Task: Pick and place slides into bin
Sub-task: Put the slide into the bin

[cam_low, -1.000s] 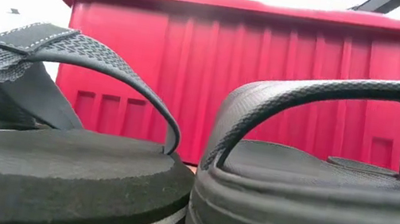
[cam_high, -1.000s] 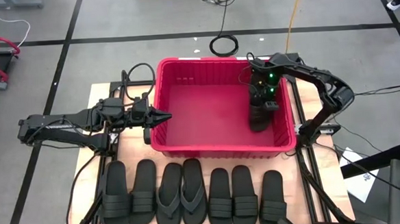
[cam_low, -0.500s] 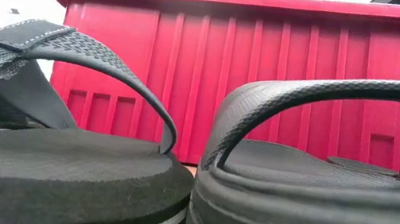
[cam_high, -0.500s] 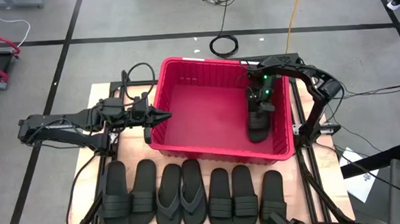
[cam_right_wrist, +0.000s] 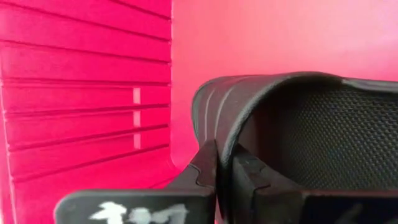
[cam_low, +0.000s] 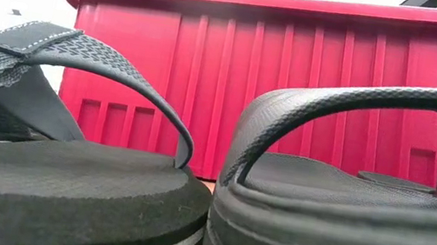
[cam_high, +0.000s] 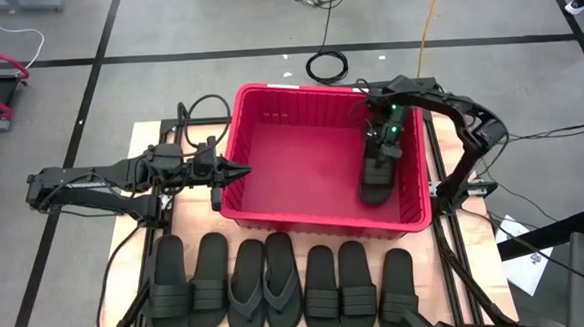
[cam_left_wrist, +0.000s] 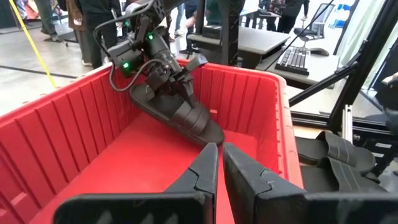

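Observation:
The red bin (cam_high: 272, 155) stands mid-table; its near wall (cam_low: 294, 90) fills the low view. Inside it, at its right end, my right gripper (cam_high: 382, 147) is shut on a black slide (cam_high: 376, 177), which also shows tilted in the left wrist view (cam_left_wrist: 186, 115). My left gripper (cam_high: 242, 169) is shut and empty, level, just over the bin's left rim (cam_left_wrist: 283, 124). Several more slides (cam_high: 278, 284) lie side by side, soles down, along the table's near edge, two of them thong-style (cam_high: 265, 280). My right gripper pinches the edge of the slide's ribbed strap (cam_right_wrist: 214, 124) between its two fingers (cam_right_wrist: 205, 165). The fingers slant down into the bin from its right side. The slide hangs tilted below them, one end high by the gripper (cam_left_wrist: 146, 90), the other (cam_left_wrist: 211, 134) low near the bin's floor; whether it touches I cannot tell.
The bin's ribbed walls (cam_right_wrist: 74, 106) close in on my right gripper. Two flip-flops lie right in front of the low camera. Cables (cam_high: 327, 64) lie on the floor beyond the table.
My right gripper has rolled its wrist and tipped up nearer to level inside the bin, and the slide's low end has swung toward the bin's near wall. The bin has shifted slightly on the table. My left gripper has kept still.

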`<state>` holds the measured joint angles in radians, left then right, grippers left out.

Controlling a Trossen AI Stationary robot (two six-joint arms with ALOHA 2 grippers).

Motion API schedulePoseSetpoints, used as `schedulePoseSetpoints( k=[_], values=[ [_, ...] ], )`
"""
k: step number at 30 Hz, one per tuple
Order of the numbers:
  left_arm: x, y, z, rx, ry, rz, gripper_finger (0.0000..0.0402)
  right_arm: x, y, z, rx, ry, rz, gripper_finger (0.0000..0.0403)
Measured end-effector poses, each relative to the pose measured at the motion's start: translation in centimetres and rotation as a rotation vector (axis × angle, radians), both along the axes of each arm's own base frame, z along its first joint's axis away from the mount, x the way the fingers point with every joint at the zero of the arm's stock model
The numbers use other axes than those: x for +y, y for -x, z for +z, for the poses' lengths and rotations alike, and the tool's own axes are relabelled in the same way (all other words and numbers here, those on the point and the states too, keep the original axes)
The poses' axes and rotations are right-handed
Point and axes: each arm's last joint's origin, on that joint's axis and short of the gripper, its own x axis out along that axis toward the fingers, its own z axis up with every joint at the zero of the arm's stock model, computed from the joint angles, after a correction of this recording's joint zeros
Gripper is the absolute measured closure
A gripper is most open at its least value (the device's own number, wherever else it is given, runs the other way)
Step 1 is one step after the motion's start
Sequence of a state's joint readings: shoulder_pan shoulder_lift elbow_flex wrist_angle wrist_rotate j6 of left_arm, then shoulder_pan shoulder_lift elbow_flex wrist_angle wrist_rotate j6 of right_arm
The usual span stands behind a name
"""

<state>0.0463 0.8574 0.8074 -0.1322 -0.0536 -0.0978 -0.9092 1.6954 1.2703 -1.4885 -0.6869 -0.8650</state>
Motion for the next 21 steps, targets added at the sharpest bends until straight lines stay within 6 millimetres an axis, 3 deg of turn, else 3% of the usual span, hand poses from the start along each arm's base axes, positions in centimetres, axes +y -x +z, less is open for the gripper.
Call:
schedulePoseSetpoints(
  k=[7, 13, 21],
  values=[
    [0.0, 0.0, 0.0, 0.001, -0.015, -0.003, 0.0376, 1.1, -0.3, 1.0, -0.032, -0.084, -0.026, 0.0399],
    [0.0, 0.0, 0.0, 0.001, -0.018, -0.004, 0.0376, 2.1, -0.3, -0.1, 0.08, -0.038, 0.067, 0.0399],
    [0.0, 0.0, 0.0, 0.001, -0.017, -0.004, 0.0376, 1.7, 0.7, -1.8, 0.103, -0.021, 0.021, 0.0399]
  ],
)
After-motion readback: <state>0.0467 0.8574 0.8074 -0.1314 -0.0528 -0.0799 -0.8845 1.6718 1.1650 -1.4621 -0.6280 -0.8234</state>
